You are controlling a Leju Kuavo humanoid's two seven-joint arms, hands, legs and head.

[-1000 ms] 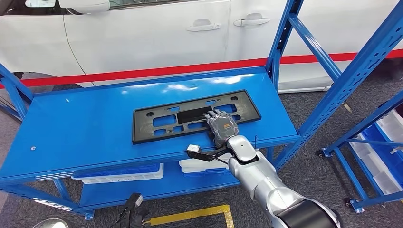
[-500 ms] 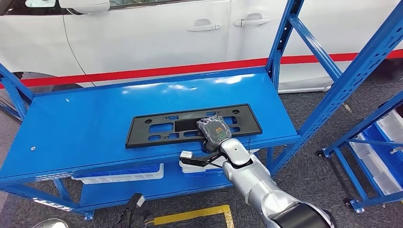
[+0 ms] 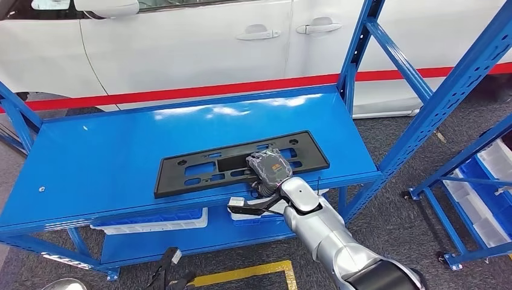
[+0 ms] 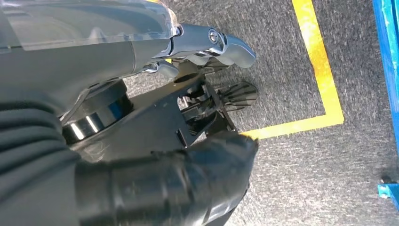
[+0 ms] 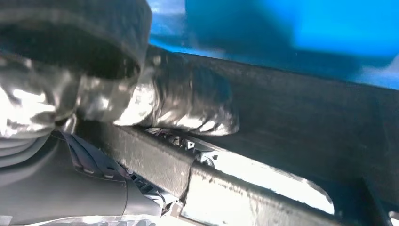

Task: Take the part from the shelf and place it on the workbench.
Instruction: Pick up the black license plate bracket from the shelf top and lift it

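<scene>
From my head view, my right robot hand (image 3: 270, 168) sits over the near edge of the black part (image 3: 241, 162), a long flat frame with cutouts, and grips it a little right of its middle. The part lies on the blue shelf (image 3: 115, 151), slanted, its left end nearer me at about 8 o'clock from my hand and its right end reaching toward 2 o'clock. My silver right arm (image 3: 326, 232) comes up from 5 o'clock. Beyond the shelf, at 12 o'clock, stands a white car (image 3: 181, 42) with a red stripe (image 3: 181, 92) along its lower side. Blue uprights (image 3: 435, 109) rise at 2 o'clock, and white bins (image 3: 151, 222) sit on the lower level beneath the shelf top. A yellow floor line (image 3: 241, 276) shows at 6 o'clock. In my left wrist view, my left robot hand (image 4: 207, 44) hangs above grey carpet (image 4: 301, 179) with a yellow line (image 4: 317, 70) marking a corner; its fingers (image 4: 235, 47) look curled, with nothing plainly in them, though I cannot tell for certain whether they are together. A blue shelf foot (image 4: 388, 190) sits at the edge. In my right wrist view, my thumb (image 5: 188, 106), in a shiny wrap, presses on top of the part's dark bar (image 5: 301, 136), clamped against fingers below, with blurred blue shelf (image 5: 306, 28) behind.
</scene>
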